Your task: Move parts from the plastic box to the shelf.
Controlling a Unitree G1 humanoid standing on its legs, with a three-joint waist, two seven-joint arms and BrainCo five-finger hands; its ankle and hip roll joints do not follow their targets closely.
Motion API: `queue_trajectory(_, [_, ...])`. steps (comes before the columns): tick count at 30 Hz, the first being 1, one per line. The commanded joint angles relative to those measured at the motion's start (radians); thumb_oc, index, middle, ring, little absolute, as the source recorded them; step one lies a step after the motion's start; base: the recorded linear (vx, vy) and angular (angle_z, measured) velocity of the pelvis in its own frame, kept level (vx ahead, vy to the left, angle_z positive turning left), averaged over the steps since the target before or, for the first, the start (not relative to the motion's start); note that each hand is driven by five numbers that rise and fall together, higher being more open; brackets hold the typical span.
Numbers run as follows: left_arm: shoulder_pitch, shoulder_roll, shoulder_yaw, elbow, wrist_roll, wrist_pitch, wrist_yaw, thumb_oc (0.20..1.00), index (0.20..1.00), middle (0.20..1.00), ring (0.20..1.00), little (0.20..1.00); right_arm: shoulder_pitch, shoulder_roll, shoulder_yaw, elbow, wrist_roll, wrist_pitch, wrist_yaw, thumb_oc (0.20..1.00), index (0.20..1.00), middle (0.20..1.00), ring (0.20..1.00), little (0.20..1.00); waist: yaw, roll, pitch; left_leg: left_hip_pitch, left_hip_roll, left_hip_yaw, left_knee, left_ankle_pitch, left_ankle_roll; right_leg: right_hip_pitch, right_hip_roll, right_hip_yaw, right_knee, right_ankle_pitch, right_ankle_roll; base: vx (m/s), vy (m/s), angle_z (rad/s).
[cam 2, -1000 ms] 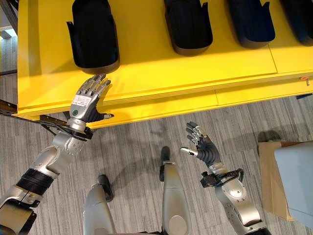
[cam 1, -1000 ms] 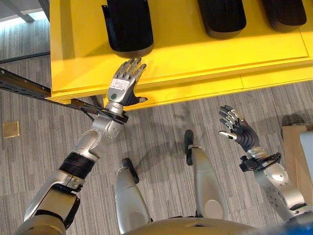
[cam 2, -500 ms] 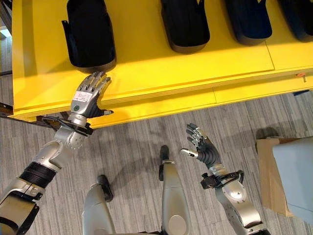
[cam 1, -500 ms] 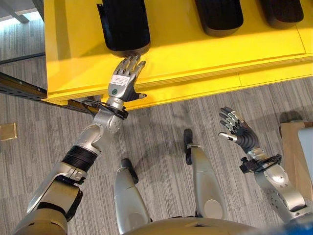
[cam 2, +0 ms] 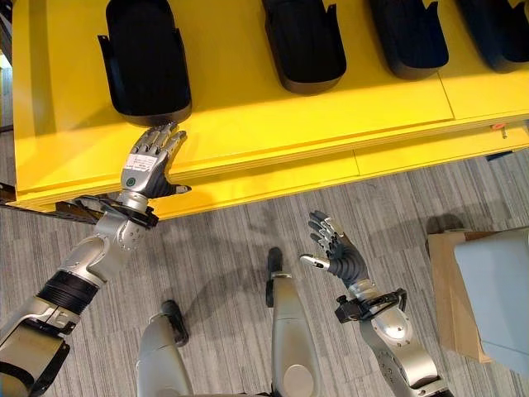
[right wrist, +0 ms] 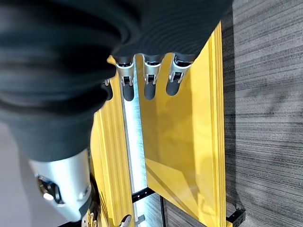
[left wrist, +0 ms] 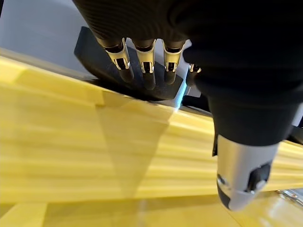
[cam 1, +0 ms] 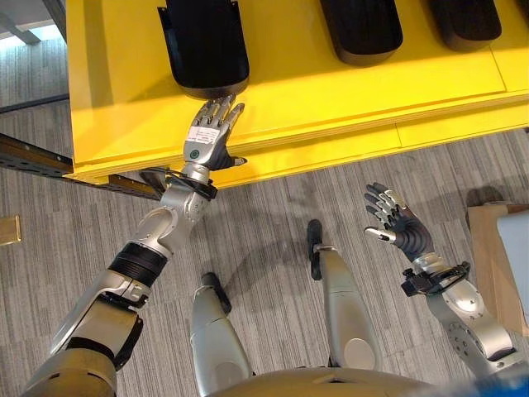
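Grey carpet floor (cam 1: 273,215) below a yellow shelf (cam 2: 248,124). Left robot hand (cam 1: 207,136), fingers straight and spread, lies over the shelf's front edge, fingertips touching the nearest black part (cam 1: 205,45). Right robot hand (cam 2: 337,252), fingers relaxed and empty, hovers above the floor. Further black parts (cam 2: 304,45) line the shelf.

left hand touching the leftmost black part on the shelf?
Touching. In the right eye view, no strip of yellow shelf shows between the open left hand fingertips and the leftmost black part.
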Motion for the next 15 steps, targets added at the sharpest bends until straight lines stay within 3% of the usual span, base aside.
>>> queue_trajectory(1, [-0.045, 0.012, -0.009, 0.021, 0.006, -0.002, 0.054, 1.000, 1.000, 1.000, 1.000, 1.000, 0.039, -0.038, -0.033, -0.069, 0.015, -0.050, 0.001, 1.000, 1.000, 1.000, 1.000, 1.000, 0.000, 0.005, -0.047, -0.081, 0.023, -0.048, -0.119, 0.176, 0.008, 0.055, -0.059, 0.034, 0.045, -0.063, 0.055, 0.02, 0.007, -0.06])
queue_trajectory(4, [-0.053, 0.018, -0.005, 0.024, 0.007, 0.000, 0.056, 1.000, 1.000, 1.000, 1.000, 1.000, 0.040, -0.041, -0.033, -0.072, 0.019, -0.051, 0.003, 1.000, 1.000, 1.000, 1.000, 1.000, -0.001, 0.003, -0.042, -0.094, 0.019, -0.046, -0.120, 0.203, 0.017, 0.044, -0.060, 0.035, 0.038, -0.036, 0.049, -0.01, 0.006, -0.10])
queue_trajectory(5, [-0.053, 0.018, -0.006, 0.025, 0.007, 0.000, 0.056, 1.000, 1.000, 1.000, 1.000, 1.000, 0.040, -0.041, -0.033, -0.071, 0.019, -0.051, 0.003, 1.000, 1.000, 1.000, 1.000, 1.000, -0.001, 0.006, -0.047, -0.084, 0.021, -0.049, -0.118, 0.178, 0.009, 0.052, -0.059, 0.036, 0.044, -0.058, 0.055, 0.00, 0.000, 0.00])
queue_trajectory(9, [-0.067, 0.024, -0.008, 0.032, 0.010, 0.005, 0.059, 1.000, 1.000, 1.000, 1.000, 1.000, 0.040, -0.044, -0.033, -0.074, 0.021, -0.050, 0.005, 1.000, 1.000, 1.000, 1.000, 1.000, 0.000, 0.006, -0.046, -0.085, 0.021, -0.048, -0.115, 0.175, 0.009, 0.054, -0.059, 0.037, 0.046, -0.062, 0.056, 0.01, 0.003, 0.04])
queue_trajectory(10, [-0.070, 0.025, -0.007, 0.034, 0.010, 0.006, 0.060, 1.000, 1.000, 1.000, 1.000, 1.000, 0.039, -0.044, -0.033, -0.074, 0.021, -0.050, 0.006, 1.000, 1.000, 1.000, 1.000, 1.000, -0.001, 0.003, -0.042, -0.097, 0.019, -0.046, -0.117, 0.202, 0.017, 0.044, -0.061, 0.036, 0.038, -0.038, 0.050, 0.03, 0.008, 0.06])
queue_trajectory(11, [-0.072, 0.024, -0.009, 0.038, 0.010, 0.005, 0.060, 1.000, 1.000, 1.000, 1.000, 1.000, 0.041, -0.043, -0.033, -0.073, 0.018, -0.051, 0.005, 1.000, 1.000, 1.000, 1.000, 1.000, -0.001, 0.005, -0.046, -0.086, 0.021, -0.048, -0.112, 0.173, 0.008, 0.052, -0.060, 0.036, 0.049, -0.064, 0.056, 0.05, 0.010, 0.01])
queue_trajectory(15, [-0.097, 0.028, -0.021, 0.062, 0.009, 0.011, 0.065, 1.000, 1.000, 1.000, 1.000, 1.000, 0.041, -0.051, -0.034, -0.074, 0.016, -0.051, 0.005, 1.000, 1.000, 1.000, 1.000, 1.000, -0.003, 0.004, -0.042, -0.088, 0.020, -0.050, -0.106, 0.170, 0.010, 0.051, -0.061, 0.041, 0.055, -0.066, 0.057, 0.03, 0.005, -0.01])
